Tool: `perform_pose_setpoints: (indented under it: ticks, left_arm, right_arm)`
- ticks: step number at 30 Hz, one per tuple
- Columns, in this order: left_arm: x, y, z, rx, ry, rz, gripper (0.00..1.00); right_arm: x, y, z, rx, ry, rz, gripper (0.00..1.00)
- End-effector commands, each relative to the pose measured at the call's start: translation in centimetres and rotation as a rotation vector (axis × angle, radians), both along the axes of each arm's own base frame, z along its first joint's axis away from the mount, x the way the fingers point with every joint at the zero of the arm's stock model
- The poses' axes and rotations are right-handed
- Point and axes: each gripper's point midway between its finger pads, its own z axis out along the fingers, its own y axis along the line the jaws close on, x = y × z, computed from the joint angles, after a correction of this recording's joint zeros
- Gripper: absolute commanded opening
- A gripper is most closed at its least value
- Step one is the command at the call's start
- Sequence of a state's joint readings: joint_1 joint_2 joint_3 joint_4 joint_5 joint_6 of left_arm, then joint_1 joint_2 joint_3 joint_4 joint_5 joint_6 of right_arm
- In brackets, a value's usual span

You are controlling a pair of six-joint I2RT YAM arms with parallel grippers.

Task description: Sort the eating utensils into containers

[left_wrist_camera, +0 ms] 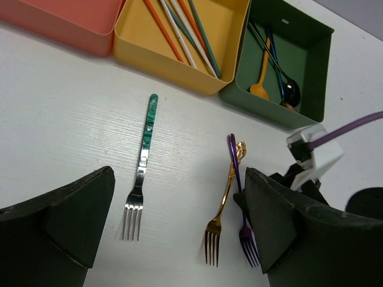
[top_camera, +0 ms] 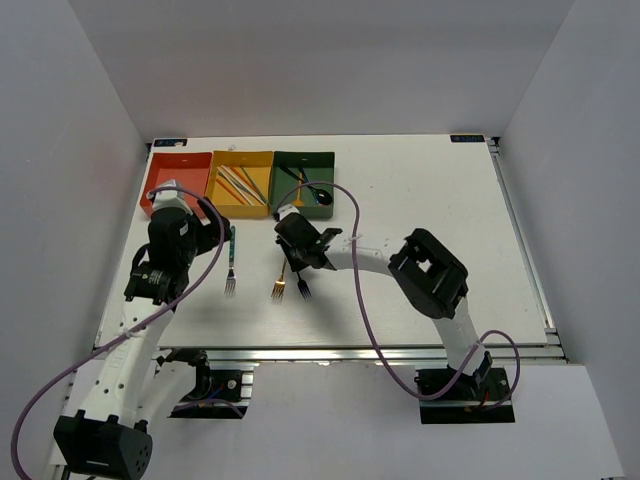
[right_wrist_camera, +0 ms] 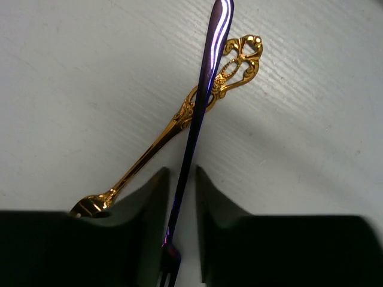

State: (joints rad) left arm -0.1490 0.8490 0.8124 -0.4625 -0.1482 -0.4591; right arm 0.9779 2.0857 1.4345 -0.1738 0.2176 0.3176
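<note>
A purple fork [right_wrist_camera: 203,89] lies on the white table, crossed over the handle of an ornate gold fork [right_wrist_camera: 173,122]. My right gripper [right_wrist_camera: 182,179] is down over the purple fork, its fingers either side of the handle with a narrow gap; the handle touches neither finger yet. A teal-handled silver fork [left_wrist_camera: 143,161] lies to the left. My left gripper [left_wrist_camera: 179,185] is wide open and empty above the forks. The red-orange tray [top_camera: 160,172], the yellow tray [top_camera: 214,185] with chopsticks [left_wrist_camera: 185,30], and the dark green tray [top_camera: 328,165] with spoons [left_wrist_camera: 269,60] stand at the back left.
The right arm's purple cable [top_camera: 352,230] loops over the table in front of the green tray. The left arm's body [top_camera: 175,245] hangs over the table's left side, close to the red-orange tray. The table's metal front rail [top_camera: 330,350] runs along the near edge.
</note>
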Motion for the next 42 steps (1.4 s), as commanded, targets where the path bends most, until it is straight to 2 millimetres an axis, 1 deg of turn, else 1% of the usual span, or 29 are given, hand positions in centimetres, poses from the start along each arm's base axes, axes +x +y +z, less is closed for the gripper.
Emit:
perform_pose_setpoints:
  ticks: [1, 4, 5, 8, 10, 11, 12, 13, 14, 15, 16, 17, 19, 20, 22, 23, 27, 29, 30, 31, 32, 33, 34, 35, 37, 39, 40, 41, 42]
  left_arm:
    - [0.1, -0.6, 1.3, -0.01, -0.047, -0.035, 0.98]
    - [-0.1, -0.8, 1.2, -0.018, -0.048, -0.046, 0.98]
    - [-0.1, -1.0, 1.3, -0.025, -0.05, -0.052, 0.98]
    - [0.0, -2.3, 0.9, -0.074, -0.053, -0.107, 0.98]
    - [-0.3, -4.6, 0.6, -0.159, -0.043, -0.205, 0.98]
    - [-0.2, -5.5, -0.1, -0.198, -0.045, -0.24, 0.98]
    - [-0.7, -7.2, -0.2, -0.284, -0.036, -0.304, 0.98]
    - [-0.8, -8.1, -0.4, -0.333, -0.036, -0.333, 0.98]
    - [-0.7, -8.9, -1.0, -0.384, -0.067, -0.366, 0.98]
    - [-0.9, -9.7, -1.1, -0.432, -0.081, -0.394, 0.98]
    - [-1.6, -11.0, -0.8, -0.532, -0.077, -0.448, 0.98]
    - [-1.6, -11.8, -0.5, -0.576, -0.137, -0.49, 0.98]
    - [-2.5, -13.3, 0.3, -0.676, -0.158, -0.566, 0.98]
    - [-2.9, -14.2, 1.1, -0.684, -0.195, -0.606, 0.98]
    - [-3.0, -14.8, 0.9, -0.66, -0.197, -0.618, 0.98]
    - [-3.0, -15.2, 0.7, -0.651, -0.188, -0.619, 0.98]
    - [-2.9, -16.1, 0.6, -0.676, -0.185, -0.643, 0.98]
    - [-2.8, -16.6, -0.3, -0.677, -0.152, -0.644, 0.92]
    - [-2.5, -16.5, -0.8, -0.672, -0.138, -0.626, 0.88]
    - [-2.3, -16.6, -0.9, -0.666, -0.132, -0.622, 0.81]
    - [-2.1, -16.6, -1.6, -0.667, -0.109, -0.611, 0.64]
    - [-1.8, -16.6, -1.6, -0.662, -0.112, -0.598, 0.64]
    - [-1.6, -16.6, -1.7, -0.662, -0.107, -0.593, 0.48]
    - [-1.5, -16.7, -1.7, -0.663, -0.103, -0.591, 0.36]
    - [-1.1, -16.5, -1.6, -0.649, -0.107, -0.576, 0.34]
    - [-0.8, -16.6, -0.9, -0.636, -0.12, -0.58, 0.25]
    - [-0.6, -16.6, -0.7, -0.633, -0.123, -0.576, 0.16]
    - [-0.4, -16.7, -0.3, -0.629, -0.13, -0.578, 0.01]
    - [-0.2, -16.6, -0.1, -0.618, -0.135, -0.574, 0.0]
  right_arm:
    - [-0.1, -0.7, -1.8, -0.082, 0.011, -0.006, 0.22]
    - [-0.5, -1.1, -2.3, -0.097, 0.027, -0.01, 0.09]
    - [-0.7, -1.2, -2.3, -0.099, 0.031, -0.014, 0.0]
    - [-0.9, -1.7, -1.2, -0.065, 0.03, -0.055, 0.0]
    - [-0.7, -2.0, 0.7, -0.017, 0.01, -0.087, 0.0]
    - [-0.7, -1.9, 2.5, 0.023, -0.007, -0.092, 0.0]
    - [-0.8, -1.9, 3.1, 0.051, -0.016, -0.094, 0.0]
    - [-0.8, -1.8, 4.0, 0.078, -0.022, -0.1, 0.0]
    - [-1.1, -1.4, 6.2, 0.138, -0.032, -0.085, 0.0]
    - [-1.3, -1.2, 7.2, 0.174, -0.034, -0.073, 0.0]
    - [-1.8, -1.0, 7.8, 0.217, -0.034, -0.062, 0.0]
    - [-2.6, -0.5, 9.9, 0.282, -0.028, -0.026, 0.0]
    - [-3.6, -0.4, 10.9, 0.338, -0.013, 0.005, 0.0]
    - [-4.5, -0.2, 12.4, 0.39, 0.002, 0.033, 0.0]
    - [-5.5, -0.2, 13.2, 0.427, 0.021, 0.056, 0.0]
    - [-6.3, 0.1, 14.7, 0.493, 0.027, 0.092, 0.0]
    - [-7.9, -0.1, 16.9, 0.569, 0.04, 0.136, 0.0]
    - [-8.5, -0.2, 18.4, 0.604, 0.029, 0.155, 0.0]
    - [-8.7, -0.3, 18.5, 0.61, 0.027, 0.16, 0.0]
    - [-8.9, -0.4, 18.9, 0.619, 0.026, 0.164, 0.0]
    - [-9.1, -0.4, 19.4, 0.629, 0.021, 0.174, 0.0]
    - [-9.3, -0.5, 19.5, 0.631, 0.019, 0.176, 0.0]
    - [-9.3, -0.5, 19.5, 0.633, 0.019, 0.178, 0.0]
    - [-9.4, -0.6, 19.7, 0.637, 0.017, 0.18, 0.0]
    - [-9.5, -0.6, 19.7, 0.644, 0.015, 0.185, 0.0]
    - [-9.8, -0.5, 20.0, 0.656, 0.016, 0.197, 0.0]
    - [-9.8, -0.5, 20.2, 0.663, 0.013, 0.201, 0.0]
    - [-9.7, -0.4, 20.2, 0.664, 0.008, 0.202, 0.0]
    - [-9.7, -0.3, 20.3, 0.669, 0.006, 0.208, 0.0]
